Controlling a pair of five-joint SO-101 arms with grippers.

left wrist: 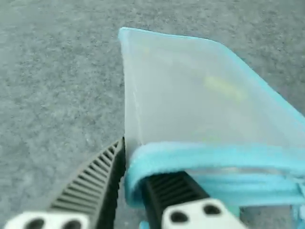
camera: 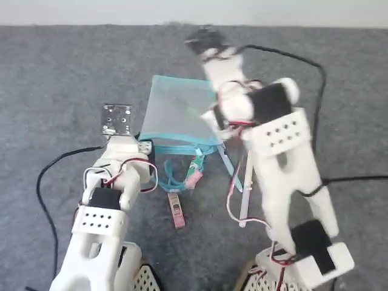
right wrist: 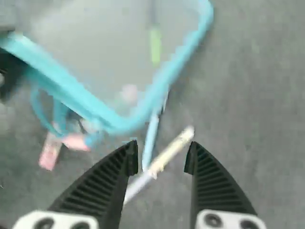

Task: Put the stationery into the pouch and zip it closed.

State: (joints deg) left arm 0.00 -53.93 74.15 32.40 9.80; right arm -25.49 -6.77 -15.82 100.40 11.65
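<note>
L tool (left wrist: 133, 164) clamped on pouch (left wrist: 190, 90) rim; green item (right wrist: 155, 45) inside; R tool (right wrist: 162, 148) open, empty.

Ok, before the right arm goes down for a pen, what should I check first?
1. Left gripper clamped on the pouch rim: ok.
2. Right gripper open: ok.
3. White pen under the gap between the right gripper's fingers: ok.
4. Pouch mouth wide enough to take a pen: cannot tell.
5. All stationery inside: not ok; the white pen, blue pen and pink clip lie on the table.
</note>
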